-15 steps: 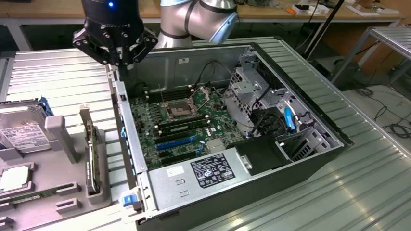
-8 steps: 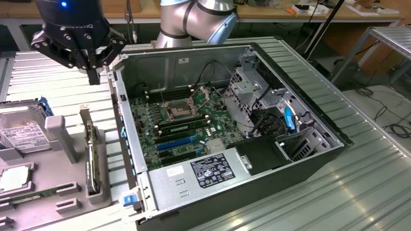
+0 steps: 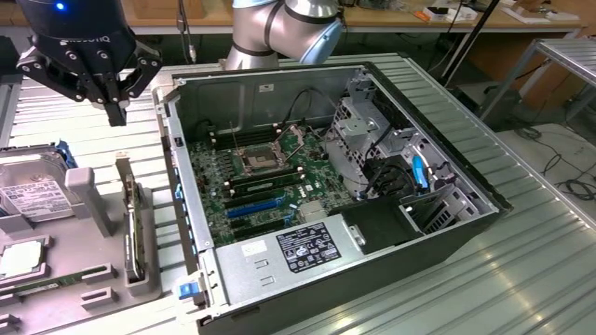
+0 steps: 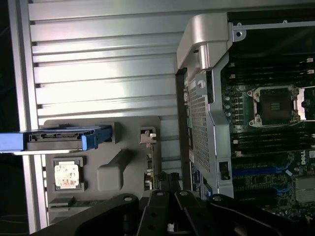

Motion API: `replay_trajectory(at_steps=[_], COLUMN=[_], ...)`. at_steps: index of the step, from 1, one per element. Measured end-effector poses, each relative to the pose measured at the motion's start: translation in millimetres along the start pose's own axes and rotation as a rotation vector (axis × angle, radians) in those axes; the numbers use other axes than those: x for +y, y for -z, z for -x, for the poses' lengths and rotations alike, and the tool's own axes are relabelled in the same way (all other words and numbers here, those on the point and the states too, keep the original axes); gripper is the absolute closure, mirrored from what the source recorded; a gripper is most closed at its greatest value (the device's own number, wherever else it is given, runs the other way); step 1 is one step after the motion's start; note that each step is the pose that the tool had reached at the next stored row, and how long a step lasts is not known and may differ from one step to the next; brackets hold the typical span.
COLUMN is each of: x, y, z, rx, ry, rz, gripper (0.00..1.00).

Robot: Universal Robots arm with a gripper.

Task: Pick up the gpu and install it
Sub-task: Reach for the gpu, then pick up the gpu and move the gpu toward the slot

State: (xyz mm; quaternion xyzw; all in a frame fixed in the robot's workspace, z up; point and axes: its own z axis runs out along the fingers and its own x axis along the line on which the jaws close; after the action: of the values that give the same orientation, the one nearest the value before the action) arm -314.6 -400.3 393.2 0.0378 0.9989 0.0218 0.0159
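The gpu (image 3: 133, 225) stands on edge in a slot of the grey holder tray (image 3: 93, 244) at the exterior view's left, its silver bracket end pointing toward the far side. In the wrist view the gpu (image 4: 149, 164) shows edge-on beside the case wall. My gripper (image 3: 116, 112) hangs shut and empty above the ribbed table, beyond the gpu's far end and well above it. The gripper (image 4: 167, 209) appears as dark linkages close to the gpu. The open computer case (image 3: 186, 174) lies on its side with the motherboard (image 3: 270, 181) exposed.
The tray also holds a silver hard drive (image 3: 28, 192) in a blue caddy, a processor (image 3: 21, 259) and a memory stick (image 3: 42, 285). The case's side wall (image 4: 199, 123) rises between tray and motherboard. Blue expansion slots (image 3: 256, 207) sit near the power supply (image 3: 312, 246).
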Motion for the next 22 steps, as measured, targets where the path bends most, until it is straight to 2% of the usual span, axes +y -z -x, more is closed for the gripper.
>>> replay_trajectory(at_steps=[10,11,14,16,17,18,19,20,22], x=[0.0,0.0,0.0,0.0,-1.9,-7.9,-13.8,-23.1,-34.6], y=[0.0,0.0,0.0,0.0,0.1,0.0,-0.3,-0.4,-0.6], z=[0.0,0.0,0.0,0.0,0.1,0.5,0.8,1.4,0.0], rx=[0.0,0.0,0.0,0.0,0.0001,0.0003,0.0006,0.0011,0.0012], ry=[0.0,0.0,0.0,0.0,0.0,0.0,0.0,-0.001,-0.001], rz=[0.0,0.0,0.0,0.0,0.001,0.0047,0.0131,0.018,0.0189], gripper=[0.89,0.76,0.52,0.52,0.52,0.52,0.52,0.52,0.52])
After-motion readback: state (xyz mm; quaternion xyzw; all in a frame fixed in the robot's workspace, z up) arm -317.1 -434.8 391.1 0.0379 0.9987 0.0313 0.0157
